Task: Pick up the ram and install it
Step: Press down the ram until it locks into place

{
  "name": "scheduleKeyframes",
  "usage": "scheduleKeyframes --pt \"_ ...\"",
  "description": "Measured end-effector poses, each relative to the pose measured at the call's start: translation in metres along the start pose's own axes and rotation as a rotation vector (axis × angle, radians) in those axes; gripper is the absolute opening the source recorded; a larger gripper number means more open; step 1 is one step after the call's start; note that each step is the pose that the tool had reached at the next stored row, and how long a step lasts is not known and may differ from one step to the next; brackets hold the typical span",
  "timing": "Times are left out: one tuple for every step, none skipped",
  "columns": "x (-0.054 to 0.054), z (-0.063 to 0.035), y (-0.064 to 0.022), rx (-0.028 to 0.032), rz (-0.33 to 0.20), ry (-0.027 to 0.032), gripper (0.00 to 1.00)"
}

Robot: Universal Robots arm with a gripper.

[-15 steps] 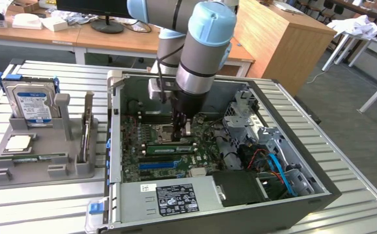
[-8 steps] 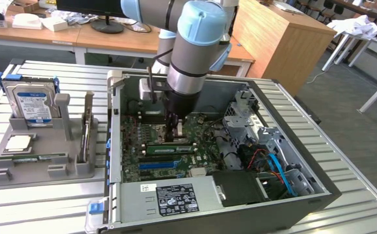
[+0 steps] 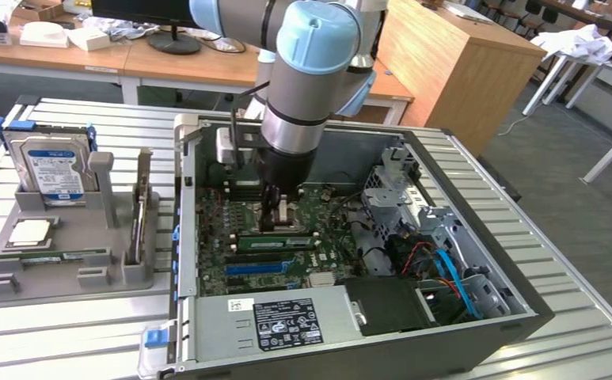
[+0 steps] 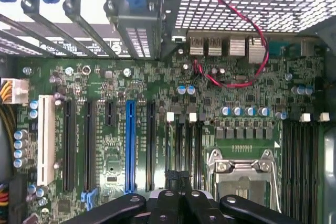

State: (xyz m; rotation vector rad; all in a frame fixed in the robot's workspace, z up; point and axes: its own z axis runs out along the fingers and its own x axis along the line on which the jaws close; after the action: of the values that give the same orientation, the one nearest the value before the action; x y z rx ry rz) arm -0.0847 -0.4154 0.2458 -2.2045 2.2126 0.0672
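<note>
The ram (image 3: 274, 241) is a long green stick standing on edge in a slot of the motherboard (image 3: 232, 273), inside the open computer case. My gripper (image 3: 275, 223) hangs straight down over the board, its tips close above the ram's middle; whether they touch it I cannot tell. In the wrist view the black fingers (image 4: 169, 199) are pressed together, so the gripper (image 4: 177, 176) is shut with nothing visible between them. The tips point at the dark memory slots (image 4: 181, 140) between the blue slot (image 4: 130, 145) and the silver processor socket (image 4: 239, 174).
To the exterior view's left of the case, a grey holder (image 3: 110, 273) carries a hard drive (image 3: 52, 170), a square silver chip (image 3: 29, 231) and a flat green stick (image 3: 52, 256). Case walls, a drive cage (image 3: 401, 186), the power supply (image 3: 284, 321) and cables surround the board.
</note>
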Motion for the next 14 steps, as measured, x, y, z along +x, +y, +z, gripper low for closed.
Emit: scheduleKeyframes --pt "0.0000 0.0000 0.0003 -0.0001 0.000 0.0001 0.10" --pt "0.0000 0.0000 0.0003 -0.0001 0.000 0.0001 0.10" --pt "0.0000 0.0000 0.0003 -0.0001 0.000 0.0002 0.10" --pt "0.0000 0.0001 0.0003 -0.0001 0.000 0.0001 0.10" --pt "0.0000 0.0001 0.0003 -0.0001 0.000 0.0001 0.10" --pt "0.0000 0.0001 0.0003 -0.0001 0.000 0.0001 0.10" --pt "0.0000 0.0002 0.0007 -0.0001 0.000 0.0000 0.10" --pt "0.0000 0.0005 0.0017 0.0000 0.000 -0.0002 0.10" --pt "0.0000 0.0007 0.0025 0.0000 0.000 -0.0001 0.10" --pt "0.0000 0.0007 0.0027 0.0000 0.000 0.0000 0.10" --pt "0.0000 0.0007 0.0027 -0.0001 0.000 0.0000 0.10" --pt "0.0000 0.0007 0.0027 -0.0001 0.000 0.0001 0.10" --pt "0.0000 0.0007 0.0027 -0.0001 0.000 0.0001 0.10" --pt "0.0001 0.0010 0.0027 -0.0001 0.000 0.0001 0.10"
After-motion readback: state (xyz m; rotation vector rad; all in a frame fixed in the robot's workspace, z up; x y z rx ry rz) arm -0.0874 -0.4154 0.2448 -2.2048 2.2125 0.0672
